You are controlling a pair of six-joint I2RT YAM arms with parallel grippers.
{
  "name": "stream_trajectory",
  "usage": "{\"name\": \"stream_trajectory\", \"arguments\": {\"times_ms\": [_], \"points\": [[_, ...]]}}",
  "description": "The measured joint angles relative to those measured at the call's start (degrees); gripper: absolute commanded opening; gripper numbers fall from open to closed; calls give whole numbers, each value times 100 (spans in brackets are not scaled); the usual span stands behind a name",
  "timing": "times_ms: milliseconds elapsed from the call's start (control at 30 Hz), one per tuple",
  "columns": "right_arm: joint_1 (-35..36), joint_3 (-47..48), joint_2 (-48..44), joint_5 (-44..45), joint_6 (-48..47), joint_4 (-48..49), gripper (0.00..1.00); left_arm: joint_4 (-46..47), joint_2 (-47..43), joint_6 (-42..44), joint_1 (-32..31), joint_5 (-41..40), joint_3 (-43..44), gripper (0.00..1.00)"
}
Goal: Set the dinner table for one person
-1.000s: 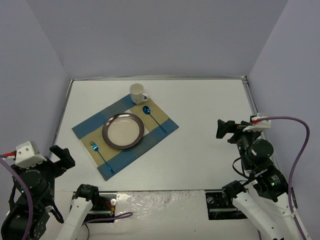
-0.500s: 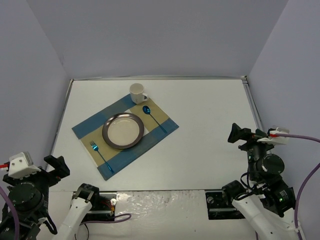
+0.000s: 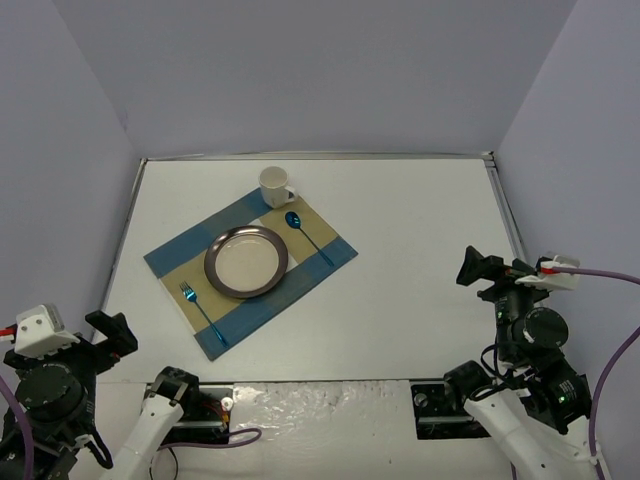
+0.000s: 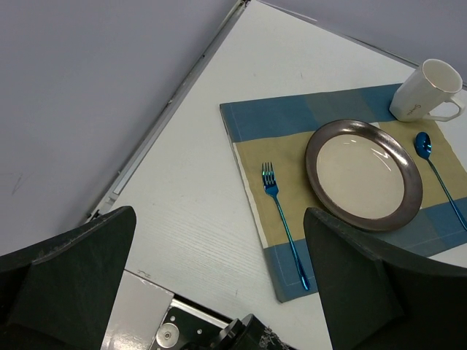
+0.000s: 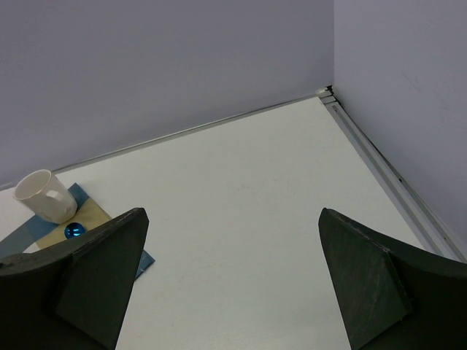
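The white dinner table [image 3: 420, 230] carries a blue-and-tan striped placemat [image 3: 170, 258] at centre left. On the mat sit a dark-rimmed plate [image 3: 246, 261], a blue fork [image 3: 203, 313] to its left and a blue spoon [image 3: 305, 235] to its right. A white mug [image 3: 275, 186] stands at the mat's far corner. My left gripper [image 3: 110, 332] hangs open and empty at the near left corner. My right gripper [image 3: 478, 268] stands open and empty near the right edge. The left wrist view shows the plate [image 4: 363, 173], fork [image 4: 283, 222], spoon [image 4: 438, 168] and mug [image 4: 427, 91].
A thin metal rim [image 3: 505, 215] borders the table, with grey walls close behind it on three sides. In the right wrist view, bare tabletop [image 5: 277, 197] lies ahead, with the mug [image 5: 45, 195] and the spoon's bowl [image 5: 72, 231] at far left. Arm bases sit along the near edge.
Both arms have drawn back toward the near edge, the left one down and left, the right one down and right. Over the last half second they hardly move. The place setting stays put.
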Motion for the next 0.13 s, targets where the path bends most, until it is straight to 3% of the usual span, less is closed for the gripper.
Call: {"name": "stream_trajectory", "arguments": {"times_ms": [133], "points": [[0, 2, 27, 0, -6, 0, 100, -18, 13, -2, -4, -23, 0, 97]]}}
